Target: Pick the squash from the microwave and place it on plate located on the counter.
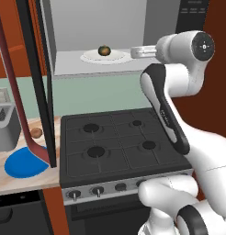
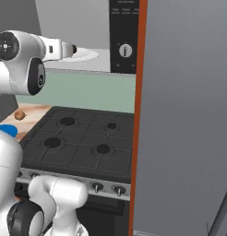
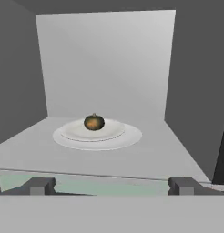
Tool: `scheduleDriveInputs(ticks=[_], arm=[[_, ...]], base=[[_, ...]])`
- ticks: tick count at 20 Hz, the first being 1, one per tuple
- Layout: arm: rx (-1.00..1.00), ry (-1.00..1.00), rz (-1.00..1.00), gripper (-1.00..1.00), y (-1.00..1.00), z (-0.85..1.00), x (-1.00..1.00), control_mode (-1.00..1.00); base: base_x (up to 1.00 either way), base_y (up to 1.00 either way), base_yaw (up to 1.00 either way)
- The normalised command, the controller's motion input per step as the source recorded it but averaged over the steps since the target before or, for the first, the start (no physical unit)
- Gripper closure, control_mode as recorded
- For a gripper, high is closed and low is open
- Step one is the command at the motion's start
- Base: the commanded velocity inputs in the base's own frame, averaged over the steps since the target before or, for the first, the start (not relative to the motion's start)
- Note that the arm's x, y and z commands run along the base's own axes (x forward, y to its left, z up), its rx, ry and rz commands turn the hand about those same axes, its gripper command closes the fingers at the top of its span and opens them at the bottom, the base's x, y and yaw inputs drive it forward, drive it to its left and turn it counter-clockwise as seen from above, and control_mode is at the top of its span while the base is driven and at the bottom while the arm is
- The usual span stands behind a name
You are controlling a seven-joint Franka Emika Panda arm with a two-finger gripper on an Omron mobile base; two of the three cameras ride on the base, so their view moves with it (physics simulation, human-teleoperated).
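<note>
At microwave [image 1: 73, 27] mouth, claw [image 3: 111, 185] wide, level, facing squash [image 3: 94, 122].

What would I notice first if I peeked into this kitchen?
Probably the big white robot arm rising over the black stovetop, reaching up toward the open microwave. Inside it, a little green-and-orange squash sits on a round white turntable disc, with the gripper open just in front of the opening. Down on the counter to the left, a bright blue plate waits.
</note>
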Motion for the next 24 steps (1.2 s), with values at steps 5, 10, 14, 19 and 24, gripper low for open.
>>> scheduleDriveInputs(ticks=[5, 10, 14, 19, 24], arm=[[0.03, -0.05, 0.00, -1.00, 0.00, 0.10, 0.28, -1.00], [0.00, 0.11, 0.00, -1.00, 0.31, -0.01, 0.59, -1.00], [0.00, 0.16, 0.00, -1.00, 0.24, 0.00, 0.42, -1.00], [0.00, 0.08, 0.00, -1.00, 0.30, 0.00, 0.47, -1.00], [0.00, 0.06, 0.01, -1.00, 0.23, -0.12, 0.48, -1.00]], base=[[0.00, 0.00, 0.00], [0.00, 0.00, 0.00], [0.00, 0.00, 0.00], [0.00, 0.00, 0.00], [0.00, 0.00, 0.00]])
